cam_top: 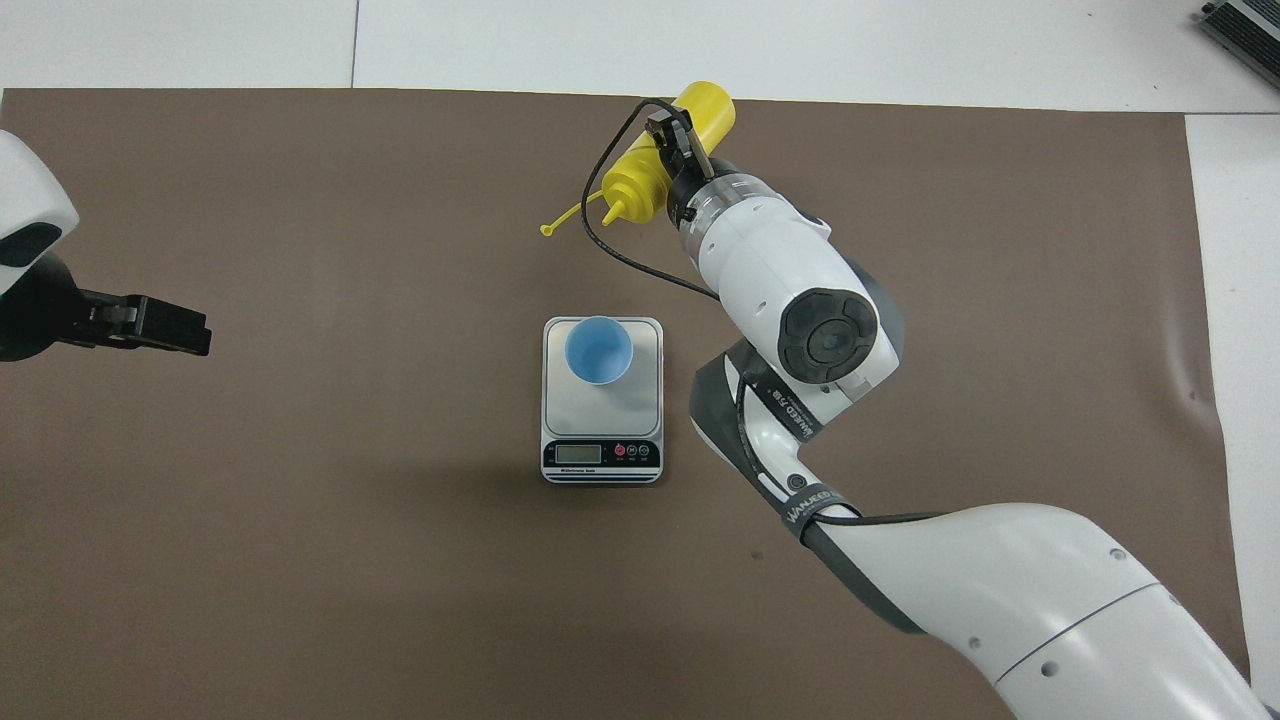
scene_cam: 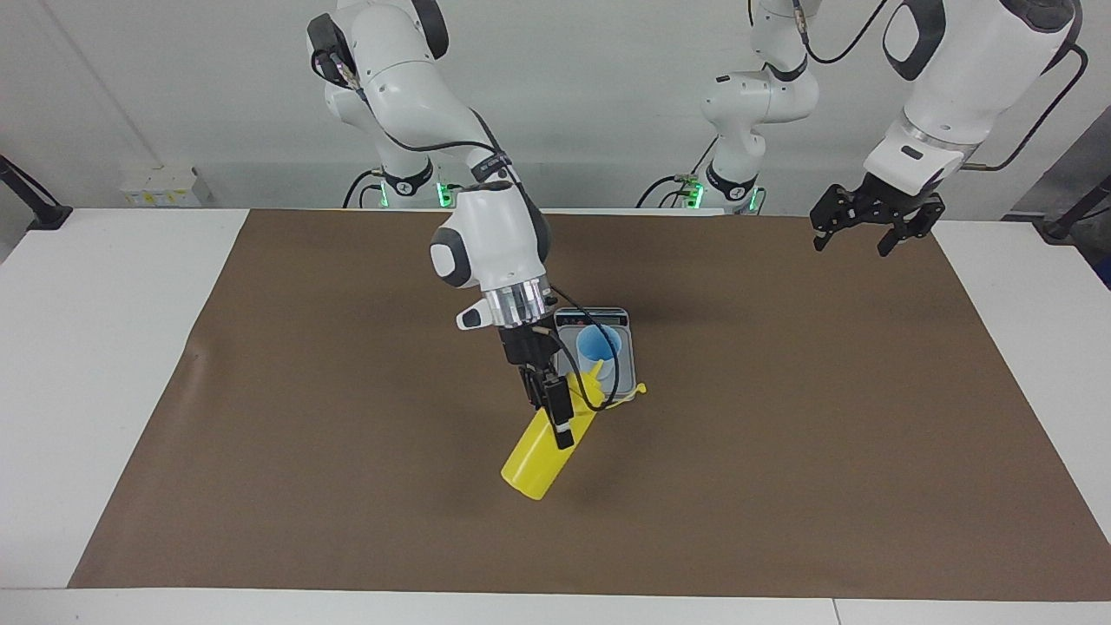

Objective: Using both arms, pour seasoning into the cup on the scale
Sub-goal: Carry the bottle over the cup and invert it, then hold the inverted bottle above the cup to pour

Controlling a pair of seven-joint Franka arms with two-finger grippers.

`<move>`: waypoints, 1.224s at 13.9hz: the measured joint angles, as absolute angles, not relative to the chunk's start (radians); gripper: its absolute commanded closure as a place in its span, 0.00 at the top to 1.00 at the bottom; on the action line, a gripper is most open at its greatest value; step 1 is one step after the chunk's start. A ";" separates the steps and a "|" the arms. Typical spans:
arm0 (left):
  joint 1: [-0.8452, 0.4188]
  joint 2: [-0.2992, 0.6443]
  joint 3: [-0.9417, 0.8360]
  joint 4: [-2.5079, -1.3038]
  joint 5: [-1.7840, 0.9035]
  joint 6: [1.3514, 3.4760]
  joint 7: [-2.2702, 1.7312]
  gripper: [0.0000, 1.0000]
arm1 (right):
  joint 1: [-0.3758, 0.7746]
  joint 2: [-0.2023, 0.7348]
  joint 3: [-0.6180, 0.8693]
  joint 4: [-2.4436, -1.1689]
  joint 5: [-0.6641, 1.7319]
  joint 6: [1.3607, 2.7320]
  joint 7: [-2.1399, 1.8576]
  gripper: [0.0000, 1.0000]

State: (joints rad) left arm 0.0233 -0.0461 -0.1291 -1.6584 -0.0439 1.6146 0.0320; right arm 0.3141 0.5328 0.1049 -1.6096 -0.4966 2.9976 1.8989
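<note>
A: From above, where is the seasoning bottle (cam_top: 668,160)?

B: Tilted in the air, clamped in the right end effector (cam_top: 676,147), nozzle toward the cup (cam_top: 598,349).

A: The facing view puts that nozzle beside the cup on the scale (scene_cam: 627,354).

B: The left end effector (scene_cam: 862,224) waits, fingers apart, over the counter's (scene_cam: 781,486) left-arm end.

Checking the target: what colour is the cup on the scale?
Light blue cup, brighter blue inside; it shows best in the overhead view, on the scale.
</note>
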 measured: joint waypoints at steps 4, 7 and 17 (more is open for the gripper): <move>0.023 -0.050 -0.129 -1.661 -0.044 1.615 0.032 1.00 | 0.301 0.538 0.092 -1.672 -0.643 3.173 1.901 0.00; 0.023 -0.051 -0.129 -1.662 -0.044 1.615 0.032 1.00 | 0.303 0.538 0.078 -1.695 -0.713 3.229 1.901 0.00; 0.023 -0.051 -0.129 -1.664 -0.044 1.616 0.033 1.00 | 0.324 0.543 0.054 -1.694 -1.049 3.206 1.900 0.00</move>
State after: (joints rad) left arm 0.0233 -0.0513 -0.1293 -1.6640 -0.0439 1.6158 0.0331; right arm 0.3241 0.5434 0.0535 -1.6940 -1.0490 3.2062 1.9004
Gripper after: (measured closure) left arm 0.000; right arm 0.445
